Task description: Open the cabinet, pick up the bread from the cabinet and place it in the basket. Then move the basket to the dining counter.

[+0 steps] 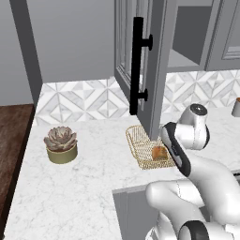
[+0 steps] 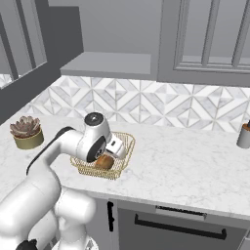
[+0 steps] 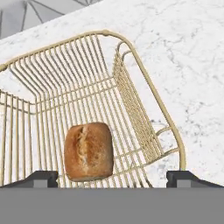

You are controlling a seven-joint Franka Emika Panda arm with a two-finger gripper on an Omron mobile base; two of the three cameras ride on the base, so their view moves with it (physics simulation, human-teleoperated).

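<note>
arm: bent low over basket (image 1: 143, 147) | tool (image 3: 113, 177): spread wide, empty, above bread (image 3: 89, 151) | bread: in basket

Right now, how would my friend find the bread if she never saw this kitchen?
Look at the marble worktop under the open grey cabinet with its long black handle. A gold wire basket sits there, right of a potted succulent. The bread is the golden-brown loaf lying inside the basket, the only food on that worktop.
</note>
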